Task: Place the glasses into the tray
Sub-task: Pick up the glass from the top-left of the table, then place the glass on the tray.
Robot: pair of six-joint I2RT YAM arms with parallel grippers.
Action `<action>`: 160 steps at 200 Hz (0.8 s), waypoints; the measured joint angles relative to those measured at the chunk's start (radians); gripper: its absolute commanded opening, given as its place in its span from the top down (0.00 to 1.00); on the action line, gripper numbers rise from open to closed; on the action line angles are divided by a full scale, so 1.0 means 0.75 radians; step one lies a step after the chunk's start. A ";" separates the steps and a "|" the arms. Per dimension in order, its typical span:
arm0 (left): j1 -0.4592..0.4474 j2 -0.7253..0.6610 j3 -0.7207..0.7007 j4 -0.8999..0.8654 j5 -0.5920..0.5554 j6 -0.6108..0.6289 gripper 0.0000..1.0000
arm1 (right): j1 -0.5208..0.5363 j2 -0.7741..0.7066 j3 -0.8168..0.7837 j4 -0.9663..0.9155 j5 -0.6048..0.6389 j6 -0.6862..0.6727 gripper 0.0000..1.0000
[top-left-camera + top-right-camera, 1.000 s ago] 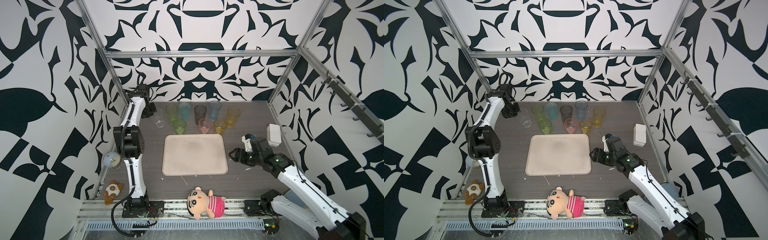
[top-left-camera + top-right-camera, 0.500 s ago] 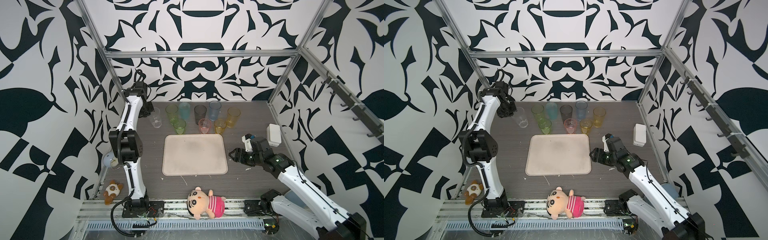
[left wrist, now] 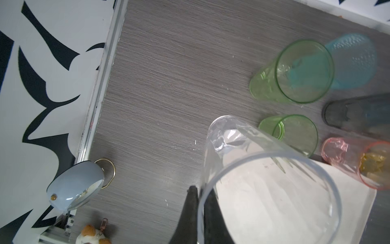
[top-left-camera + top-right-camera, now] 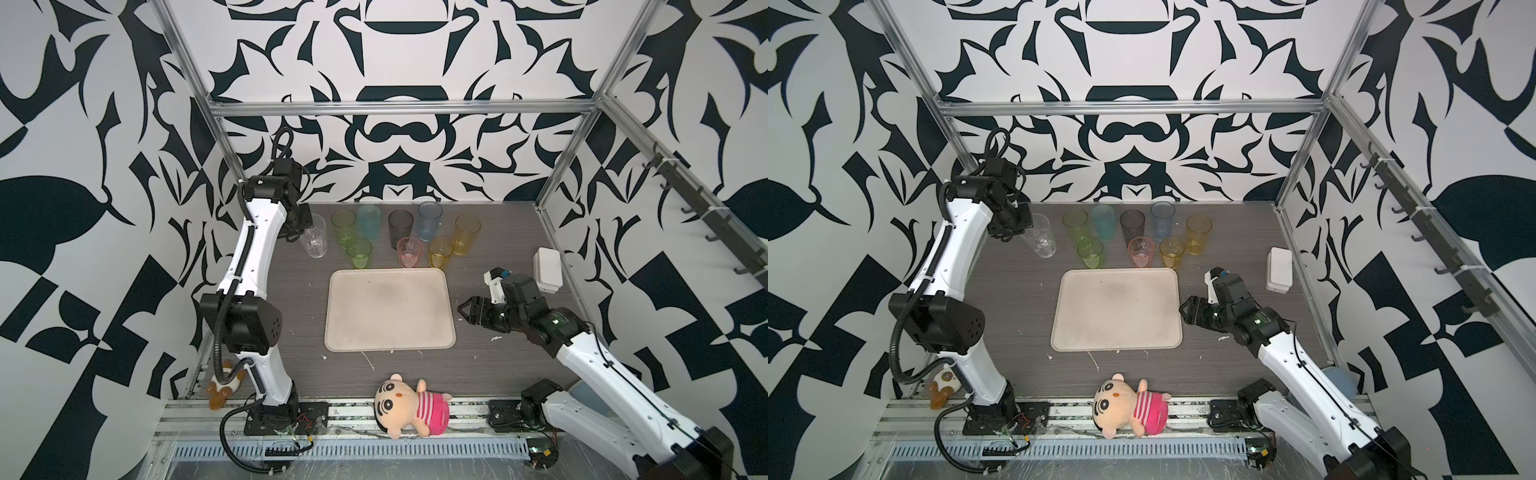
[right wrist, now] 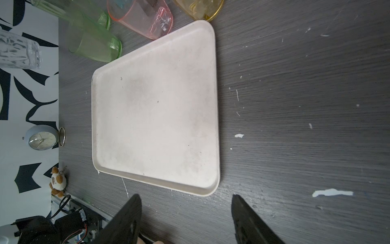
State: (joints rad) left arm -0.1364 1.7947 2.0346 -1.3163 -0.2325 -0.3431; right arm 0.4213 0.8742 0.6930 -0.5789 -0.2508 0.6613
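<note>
Evidently nothing has yet been placed in the tray (image 4: 388, 309), lying bare just ahead of the part-open, empty right jaws. One clear glass (image 4: 314, 237) is pinched by its rim in the closed left jaws; eight other glasses (image 4: 409, 251) are left on the table (image 4: 498, 365) beside them.

smoke glass (image 3: 358, 112) cropped, pink glass (image 3: 341, 156) cropped

Paired overhead views, close wrist views, tray (image 4: 388, 309) shared
</note>
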 measured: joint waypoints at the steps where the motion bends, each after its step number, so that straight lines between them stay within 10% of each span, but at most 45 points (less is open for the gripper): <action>1: -0.004 -0.005 -0.005 -0.001 0.000 0.001 0.96 | 0.000 0.000 0.000 0.000 0.000 -0.001 0.29; 160: -0.242 -0.180 -0.514 0.126 0.058 -0.088 1.00 | 0.001 0.040 0.010 0.001 0.002 -0.014 0.29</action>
State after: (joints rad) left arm -0.3176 1.6600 1.6489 -1.2221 -0.1890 -0.4091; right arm 0.4217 0.9039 0.7006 -0.5785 -0.2493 0.6506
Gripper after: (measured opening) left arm 0.082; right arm 0.707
